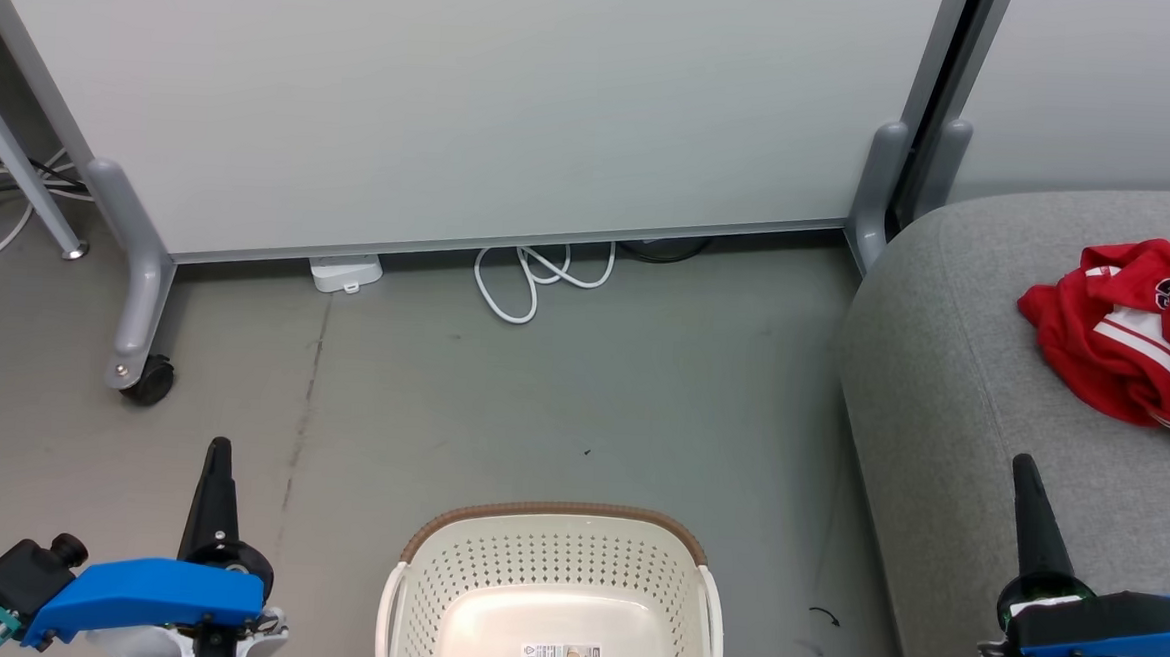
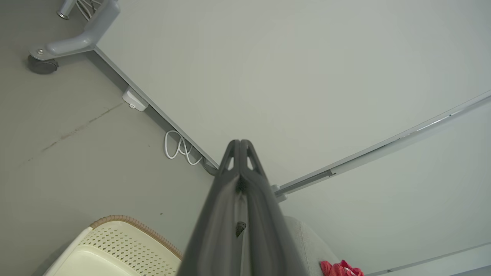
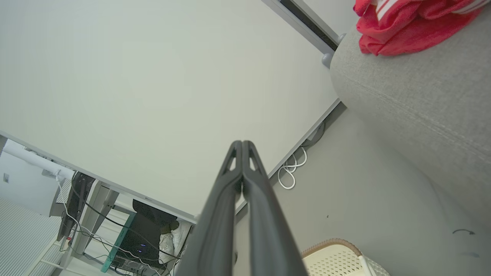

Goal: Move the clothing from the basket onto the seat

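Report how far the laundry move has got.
Done: the red clothing lies on the seat; the basket looks bare where visible. In hand: nothing; left gripper and right gripper are shut and empty. Left: seemingly nothing.

Bright, even, diffuse light leaves only soft shadows on the floor under the partition and beside the sofa, the head view is sharp, and both wrist views bow straight edges into curves.
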Tool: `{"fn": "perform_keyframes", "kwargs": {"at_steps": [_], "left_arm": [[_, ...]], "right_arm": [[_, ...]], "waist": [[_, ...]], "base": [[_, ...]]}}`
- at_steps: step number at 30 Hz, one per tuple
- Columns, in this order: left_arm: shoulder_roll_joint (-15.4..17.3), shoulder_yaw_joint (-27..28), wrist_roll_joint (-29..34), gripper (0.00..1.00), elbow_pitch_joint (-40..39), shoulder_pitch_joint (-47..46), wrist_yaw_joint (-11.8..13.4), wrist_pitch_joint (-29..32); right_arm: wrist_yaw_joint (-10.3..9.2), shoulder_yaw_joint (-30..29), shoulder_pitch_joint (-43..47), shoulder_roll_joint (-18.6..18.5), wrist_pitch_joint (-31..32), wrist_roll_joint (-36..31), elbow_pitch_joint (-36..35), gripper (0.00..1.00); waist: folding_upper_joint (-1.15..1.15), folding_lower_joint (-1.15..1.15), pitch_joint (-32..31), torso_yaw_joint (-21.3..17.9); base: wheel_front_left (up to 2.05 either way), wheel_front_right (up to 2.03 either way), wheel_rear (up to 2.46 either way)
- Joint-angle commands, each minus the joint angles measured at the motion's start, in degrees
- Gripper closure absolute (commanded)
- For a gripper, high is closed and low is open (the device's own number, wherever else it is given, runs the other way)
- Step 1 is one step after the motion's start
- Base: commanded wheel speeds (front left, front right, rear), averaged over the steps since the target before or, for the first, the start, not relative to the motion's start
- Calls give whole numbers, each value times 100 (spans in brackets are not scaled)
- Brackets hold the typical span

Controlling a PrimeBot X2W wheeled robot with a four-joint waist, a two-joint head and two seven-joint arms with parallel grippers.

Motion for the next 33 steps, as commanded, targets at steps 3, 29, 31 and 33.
{"fn": "perform_keyframes", "kwargs": {"at_steps": [3,29,31,33], "left_arm": [[9,54,-280,100,-69,-157,-39,74],[6,173,-1763,100,-52,-218,-79,447],[6,181,-1865,100,-51,-226,-82,477],[5,190,-1964,100,-50,-231,-83,495]], "right_arm": [[3,5,-152,-34,75,306,-22,100],[3,13,-202,-40,452,1835,87,100],[3,14,-202,-41,477,1943,95,100],[3,14,-209,-41,501,2039,101,100]], "waist": [[0,-1,-8,-4],[0,-1,-72,-39],[0,-1,-77,-42],[0,-1,-82,-45]], "base": [[0,0,0],[0,0,0],[0,0,0],[0,0,0]]}}
